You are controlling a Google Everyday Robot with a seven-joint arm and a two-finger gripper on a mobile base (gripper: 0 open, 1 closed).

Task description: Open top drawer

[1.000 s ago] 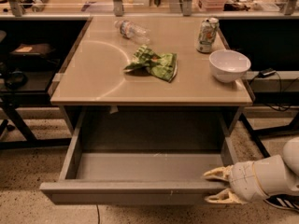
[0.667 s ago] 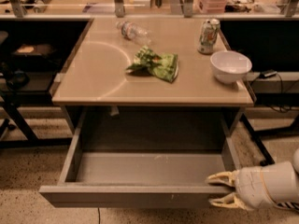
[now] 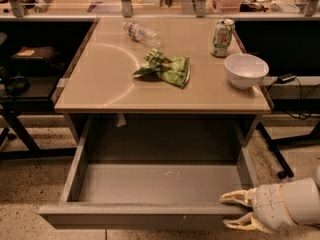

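The top drawer (image 3: 150, 184) under the beige table stands pulled far out toward me, its grey interior bare apart from small white scuffs right of centre. Its front panel (image 3: 125, 217) runs along the bottom of the view. My gripper (image 3: 237, 210) is at the lower right, at the right end of the drawer front. Its two pale fingers are spread, one (image 3: 235, 198) above the front's top edge and one (image 3: 239, 223) in front of its outer face. Nothing is held between them.
On the tabletop (image 3: 100, 79) lie a clear plastic bottle (image 3: 142, 32), a green chip bag (image 3: 165, 68), a soda can (image 3: 222, 37) and a white bowl (image 3: 245, 69). Dark shelving (image 3: 25, 74) stands left, cables and a table leg (image 3: 280, 149) right.
The drawer stands slightly further out than before. My gripper has shifted slightly toward me with the drawer front, fingers still spread.
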